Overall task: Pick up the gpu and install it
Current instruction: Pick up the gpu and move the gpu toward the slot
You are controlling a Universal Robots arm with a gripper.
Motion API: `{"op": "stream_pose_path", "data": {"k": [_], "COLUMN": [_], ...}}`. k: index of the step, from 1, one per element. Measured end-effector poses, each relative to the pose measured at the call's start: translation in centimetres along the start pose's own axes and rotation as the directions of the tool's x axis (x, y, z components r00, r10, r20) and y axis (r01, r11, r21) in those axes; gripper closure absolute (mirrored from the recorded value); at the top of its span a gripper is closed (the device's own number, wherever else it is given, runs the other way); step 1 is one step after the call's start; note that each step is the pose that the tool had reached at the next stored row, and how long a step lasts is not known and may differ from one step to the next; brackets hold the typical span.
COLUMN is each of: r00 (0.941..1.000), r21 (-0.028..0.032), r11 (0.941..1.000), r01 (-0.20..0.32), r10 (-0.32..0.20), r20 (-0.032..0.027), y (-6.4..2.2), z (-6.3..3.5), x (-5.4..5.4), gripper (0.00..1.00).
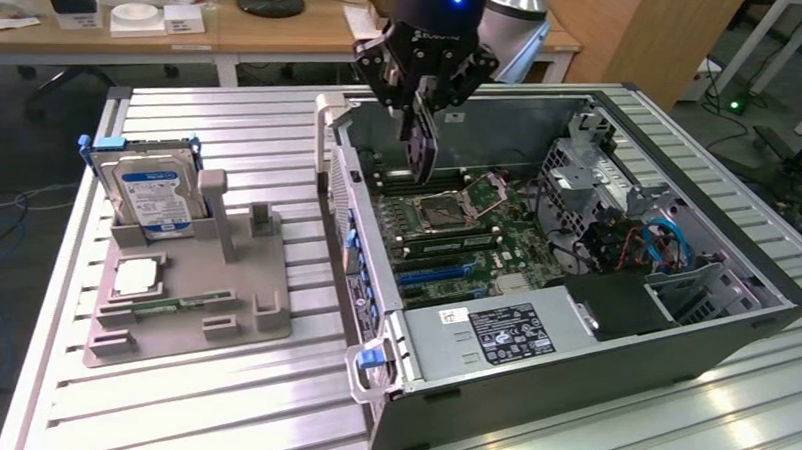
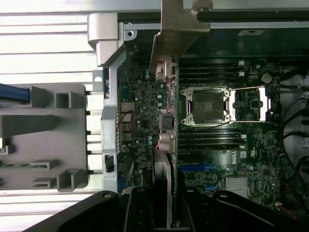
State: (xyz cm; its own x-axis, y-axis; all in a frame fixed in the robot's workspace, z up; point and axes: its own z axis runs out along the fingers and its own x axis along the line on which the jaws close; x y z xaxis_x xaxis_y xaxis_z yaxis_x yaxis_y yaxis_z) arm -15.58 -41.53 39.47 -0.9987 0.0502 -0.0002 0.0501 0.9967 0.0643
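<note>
One card hangs from my gripper: the gpu, held on edge with its flat black face upright and its long side pointing down into the open computer case. The jaws are clenched on the card's upper end, one finger on each face. In the wrist view I see the dark fingers either side of the thin board, and the card runs away from them edge-on to its pale end bracket. The gpu sits over the motherboard, just beside the processor socket, on the side nearer the case wall at the exterior view's left. I cannot tell whether its lower edge touches the board; from the exterior view it looks a little above it. The power supply, with its white label, fills the near end of the case, well apart from the card. Off to the exterior view's left, on the slatted metal table, a grey tray holds a silver hard drive standing upright with its blue label facing me, and a narrow green memory stick standing on its long edge nearer the front.
</note>
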Motion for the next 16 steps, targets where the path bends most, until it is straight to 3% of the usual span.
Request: {"op": "stream_pose_path", "data": {"k": [16], "r00": [1.0000], "r21": [0.0000], "r11": [1.0000], "r01": [0.000], "r10": [0.000], "r20": [0.0000], "y": [0.13], "z": [0.01], "x": [-2.5], "gripper": [0.73]}}
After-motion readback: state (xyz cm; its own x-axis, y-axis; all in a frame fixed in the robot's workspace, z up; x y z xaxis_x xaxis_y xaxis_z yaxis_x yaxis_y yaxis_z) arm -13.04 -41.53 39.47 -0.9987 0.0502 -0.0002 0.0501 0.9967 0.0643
